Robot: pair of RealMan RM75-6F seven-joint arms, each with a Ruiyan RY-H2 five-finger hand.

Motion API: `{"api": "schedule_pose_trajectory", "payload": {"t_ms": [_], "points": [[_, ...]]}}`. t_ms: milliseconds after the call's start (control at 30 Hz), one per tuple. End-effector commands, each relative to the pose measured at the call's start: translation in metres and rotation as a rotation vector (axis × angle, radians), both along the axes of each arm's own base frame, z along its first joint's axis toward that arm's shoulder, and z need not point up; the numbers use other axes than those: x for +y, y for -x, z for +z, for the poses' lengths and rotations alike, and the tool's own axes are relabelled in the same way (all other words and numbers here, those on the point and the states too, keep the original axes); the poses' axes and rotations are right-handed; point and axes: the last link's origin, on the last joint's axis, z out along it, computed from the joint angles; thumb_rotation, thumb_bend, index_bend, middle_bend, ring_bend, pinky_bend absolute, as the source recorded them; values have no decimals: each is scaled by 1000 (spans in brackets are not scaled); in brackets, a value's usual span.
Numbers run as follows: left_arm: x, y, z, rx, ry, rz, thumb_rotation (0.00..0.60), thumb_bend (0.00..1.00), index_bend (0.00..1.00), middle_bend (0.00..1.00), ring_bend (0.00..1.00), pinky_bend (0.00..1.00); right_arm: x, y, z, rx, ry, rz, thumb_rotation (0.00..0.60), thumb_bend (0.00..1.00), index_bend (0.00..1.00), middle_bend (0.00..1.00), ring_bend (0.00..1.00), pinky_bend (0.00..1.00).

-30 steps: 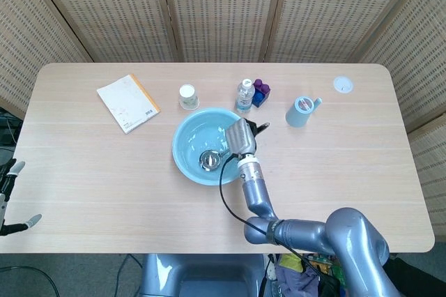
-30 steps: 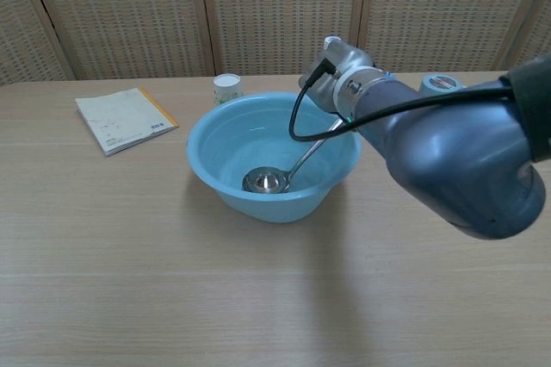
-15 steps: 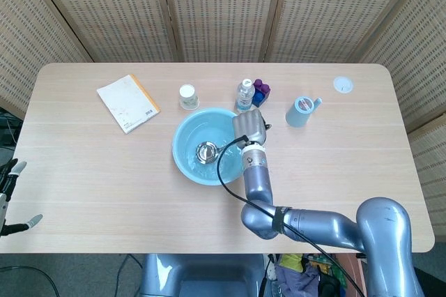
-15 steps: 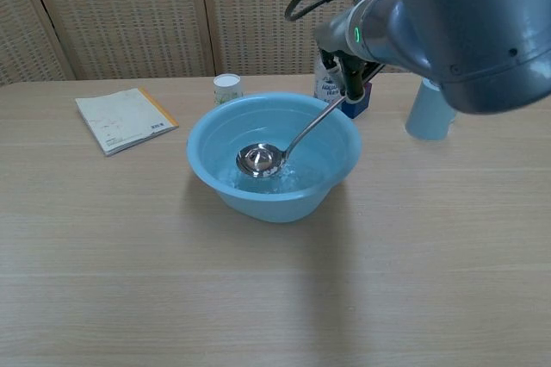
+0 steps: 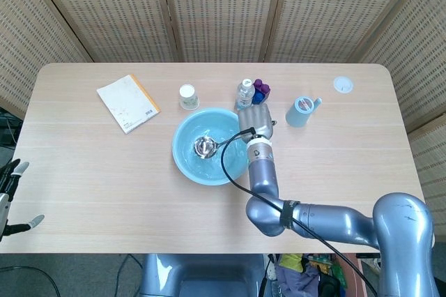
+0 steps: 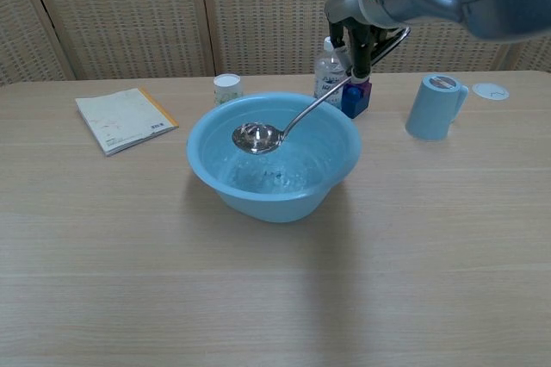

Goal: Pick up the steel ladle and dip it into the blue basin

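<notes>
My right hand (image 5: 255, 120) (image 6: 362, 46) grips the handle end of the steel ladle (image 5: 205, 146) (image 6: 256, 136). The ladle's bowl hangs just above the water inside the blue basin (image 5: 184, 163) (image 6: 220, 183), near the level of the rim, with its handle sloping up to the right. The basin stands mid-table with water in it. My left hand (image 5: 10, 191) shows only at the far left edge of the head view, raised above the table's left edge, with fingers spread and nothing in it.
Behind the basin stand a small white cup (image 5: 187, 96) (image 6: 227, 89), a clear water bottle (image 5: 244, 94) (image 6: 327, 76) and a blue-purple box (image 5: 260, 92). A light blue mug (image 5: 302, 111) (image 6: 433, 106) and white lid (image 5: 343, 84) sit right; a notebook (image 5: 127, 102) (image 6: 123, 118) lies left.
My right hand has risen, lifting the ladle's bowl from the bottom of the basin to above the water. The left hand has stayed put.
</notes>
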Motion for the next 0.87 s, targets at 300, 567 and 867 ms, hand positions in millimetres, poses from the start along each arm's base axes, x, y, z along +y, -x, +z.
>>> {"api": "schedule_pose_trajectory", "payload": {"t_ms": [300, 567, 867], "points": [[2, 1, -3, 7, 10, 7, 600, 0, 0, 0, 0, 0, -2, -11, 21, -1, 29, -2, 600, 890, 826, 995, 939, 1000], [4, 1, -7, 15, 22, 11, 600, 0, 0, 0, 0, 0, -4, -20, 44, 22, 51, -20, 600, 891, 826, 995, 939, 1000], [4, 1, -9, 18, 31, 13, 600, 0, 0, 0, 0, 0, -2, -27, 56, 1, 54, -48, 600, 891, 826, 995, 939, 1000]]}}
